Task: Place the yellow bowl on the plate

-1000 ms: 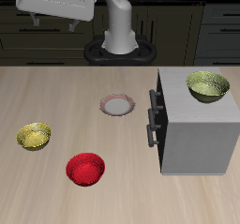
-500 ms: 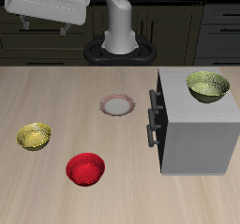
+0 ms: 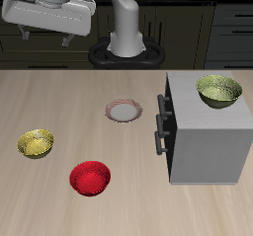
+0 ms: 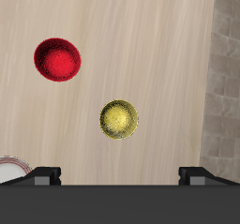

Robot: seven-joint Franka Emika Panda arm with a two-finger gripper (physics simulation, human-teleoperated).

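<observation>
The yellow bowl (image 3: pixel 37 143) sits upright on the wooden table near its side edge; it also shows in the wrist view (image 4: pixel 119 119). The plate (image 3: pixel 124 111), with its pale centre and reddish-brown rim, lies farther back at mid-table, and only its edge shows in the wrist view (image 4: pixel 9 169). My gripper (image 3: pixel 44 38) hangs high above the table's back edge, well above and behind the yellow bowl. Its jaws are wide apart and hold nothing, and both fingertips (image 4: pixel 45 174) show in the wrist view.
A red bowl (image 3: pixel 90 177) (image 4: pixel 58 59) sits near the table's front edge, beside the yellow bowl. A grey box-shaped cabinet (image 3: pixel 206 136) with a handle stands on the table, with an olive bowl (image 3: pixel 218 90) on top. Dark kitchen cabinets stand behind.
My gripper has drifted sideways along the table's back, toward the yellow bowl's side, and sunk slightly. The bowls and the plate have not moved.
</observation>
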